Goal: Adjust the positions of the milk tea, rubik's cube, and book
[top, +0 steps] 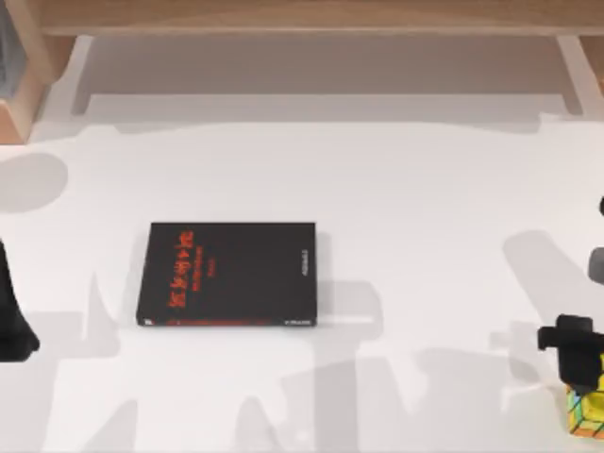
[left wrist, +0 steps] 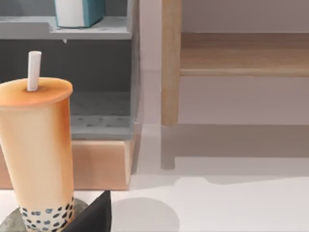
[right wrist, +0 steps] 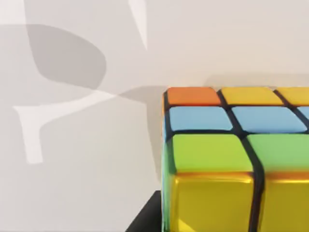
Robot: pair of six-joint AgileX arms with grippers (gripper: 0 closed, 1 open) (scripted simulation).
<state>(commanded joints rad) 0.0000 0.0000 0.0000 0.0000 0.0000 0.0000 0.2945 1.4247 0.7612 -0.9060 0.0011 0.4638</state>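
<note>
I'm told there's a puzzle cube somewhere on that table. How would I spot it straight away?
Start at the white table and go to its near right corner, far right of the flat black book with red lettering. There the right hand hangs just over the rubik's cube. It is small and chequered in yellow, green, blue and orange squares on a black grid.

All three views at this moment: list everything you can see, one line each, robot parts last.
black book: one, black cover with red lettering, flat on the white table, left of centre.
rubik's cube: one, yellow, green, orange and blue squares, near the table's right front corner, under the right gripper.
milk tea: one, orange cup with white straw and dark pearls, close in the left wrist view.
book: one, light blue with white pages, on a grey shelf.
wooden frame: one, light wood, along the far edge.
left gripper: black, left edge.
right gripper: black, right edge above the cube.
</note>
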